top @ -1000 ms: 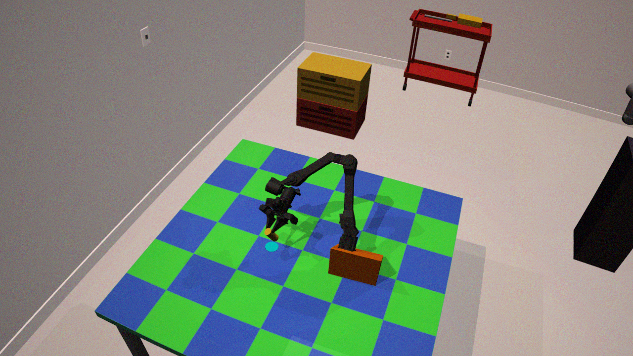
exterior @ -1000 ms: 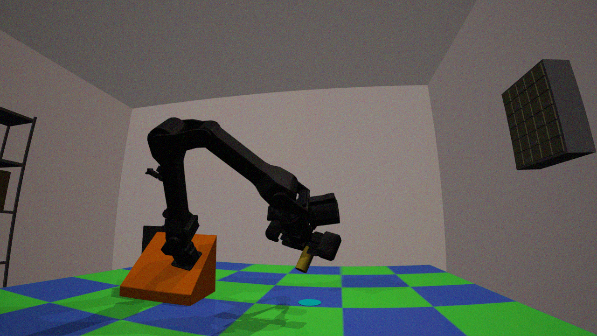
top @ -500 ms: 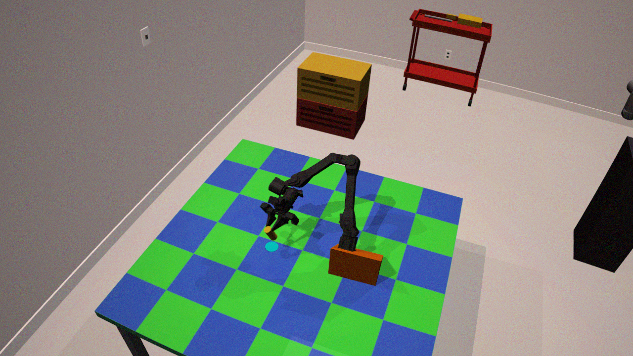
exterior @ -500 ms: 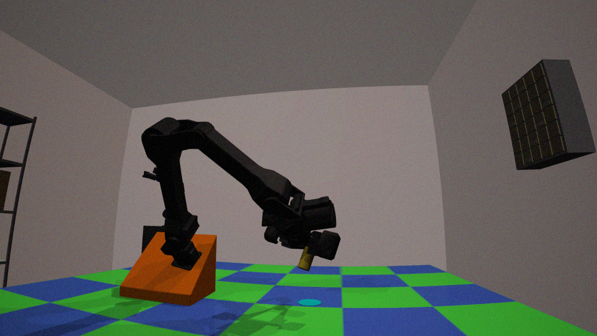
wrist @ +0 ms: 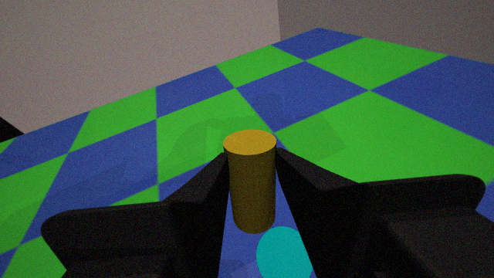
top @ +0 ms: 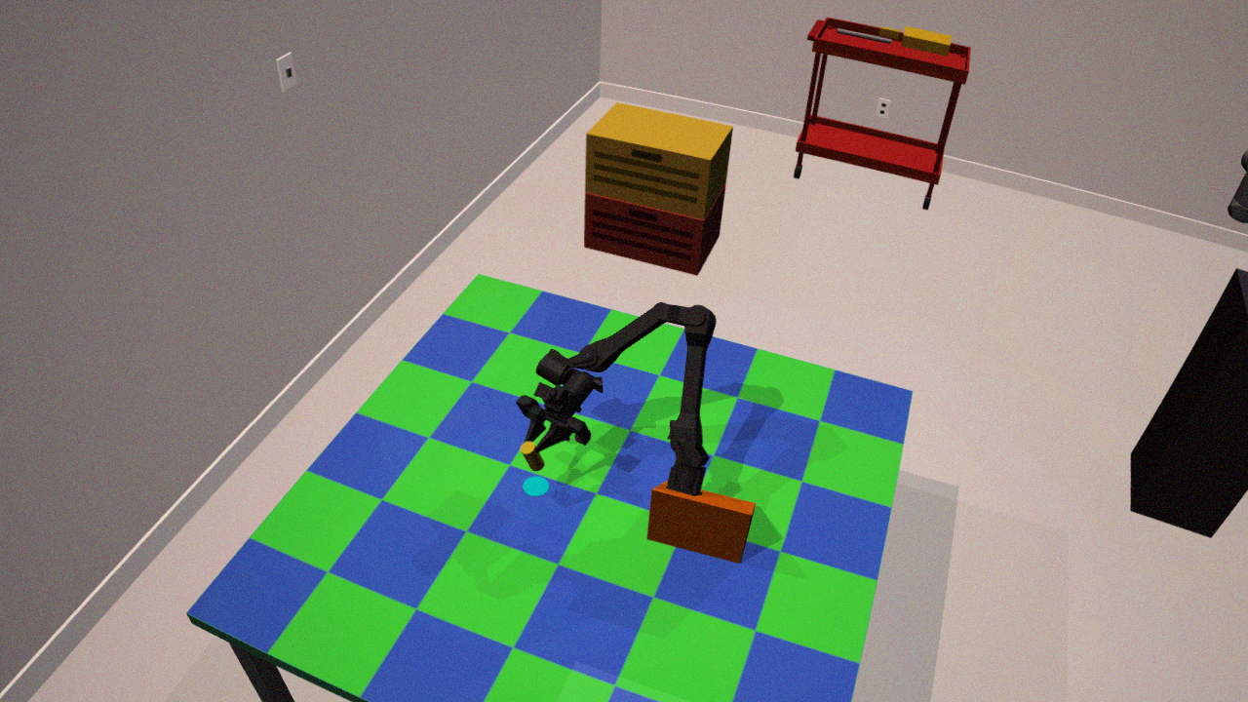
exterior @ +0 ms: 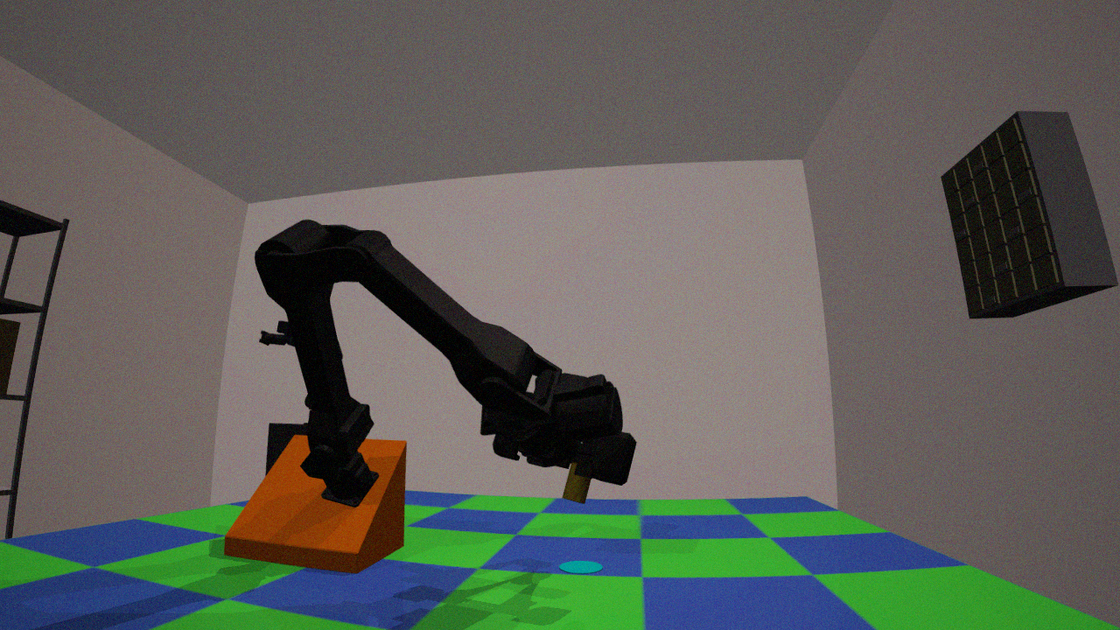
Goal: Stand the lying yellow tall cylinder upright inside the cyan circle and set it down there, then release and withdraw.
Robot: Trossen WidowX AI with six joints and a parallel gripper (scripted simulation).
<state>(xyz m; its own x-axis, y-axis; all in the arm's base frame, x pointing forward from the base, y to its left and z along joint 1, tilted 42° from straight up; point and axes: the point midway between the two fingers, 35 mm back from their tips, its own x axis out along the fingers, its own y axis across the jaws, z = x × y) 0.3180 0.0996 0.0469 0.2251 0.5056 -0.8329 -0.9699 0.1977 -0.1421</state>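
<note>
Pincer clamped on the yellow cylinder, I see its long axis leaning slightly, held above the cyan circle, needing straightening.
</note>
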